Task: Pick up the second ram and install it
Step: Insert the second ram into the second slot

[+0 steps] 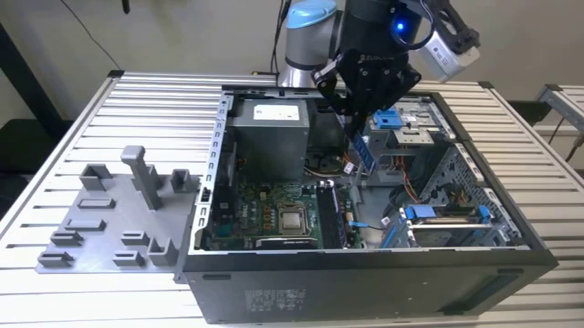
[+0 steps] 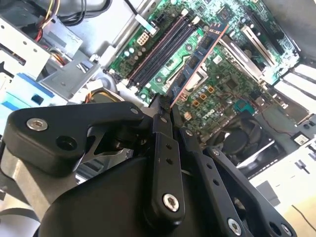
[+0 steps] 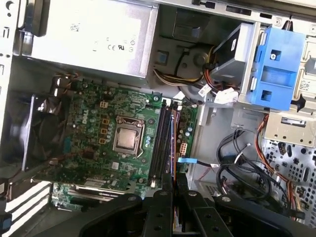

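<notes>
The second ram is a thin dark blue-green board with dark chips, and my gripper is shut on the middle of it. In the exterior view the gripper hangs inside the open computer case, with the ram held in its fingers, above the motherboard. In the first wrist view the ram shows edge-on, lined up just beside the long black memory slots, with the gripper in front of it. The stick is still clear of the slots.
A grey power supply fills the case's back corner. Blue drive brackets and loose cables sit close to the slots. The processor socket lies on the slots' other side. A grey plastic tray with blocks and posts lies outside the case.
</notes>
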Robot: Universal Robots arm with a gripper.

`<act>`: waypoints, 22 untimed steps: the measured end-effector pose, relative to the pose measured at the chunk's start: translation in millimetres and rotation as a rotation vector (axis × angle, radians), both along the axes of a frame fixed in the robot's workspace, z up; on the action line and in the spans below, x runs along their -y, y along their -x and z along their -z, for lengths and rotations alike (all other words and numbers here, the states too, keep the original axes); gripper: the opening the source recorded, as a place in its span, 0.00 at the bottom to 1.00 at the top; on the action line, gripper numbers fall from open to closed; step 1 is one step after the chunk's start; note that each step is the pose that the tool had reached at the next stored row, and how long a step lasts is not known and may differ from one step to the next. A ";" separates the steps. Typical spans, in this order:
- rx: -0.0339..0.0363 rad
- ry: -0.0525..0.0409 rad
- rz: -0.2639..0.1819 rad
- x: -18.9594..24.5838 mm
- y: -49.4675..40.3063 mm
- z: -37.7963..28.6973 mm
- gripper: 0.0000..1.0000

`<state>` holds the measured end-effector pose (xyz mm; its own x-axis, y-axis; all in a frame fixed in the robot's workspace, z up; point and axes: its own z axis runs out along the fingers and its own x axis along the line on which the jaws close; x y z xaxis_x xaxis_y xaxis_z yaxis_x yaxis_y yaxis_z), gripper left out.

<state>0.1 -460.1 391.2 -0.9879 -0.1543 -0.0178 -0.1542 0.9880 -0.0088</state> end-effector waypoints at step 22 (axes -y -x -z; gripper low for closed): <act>0.0001 -0.0001 0.157 0.6 -1.2 11.2 0.14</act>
<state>1.3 -460.6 380.0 -0.9998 0.0017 -0.0179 0.0018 1.0000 -0.0087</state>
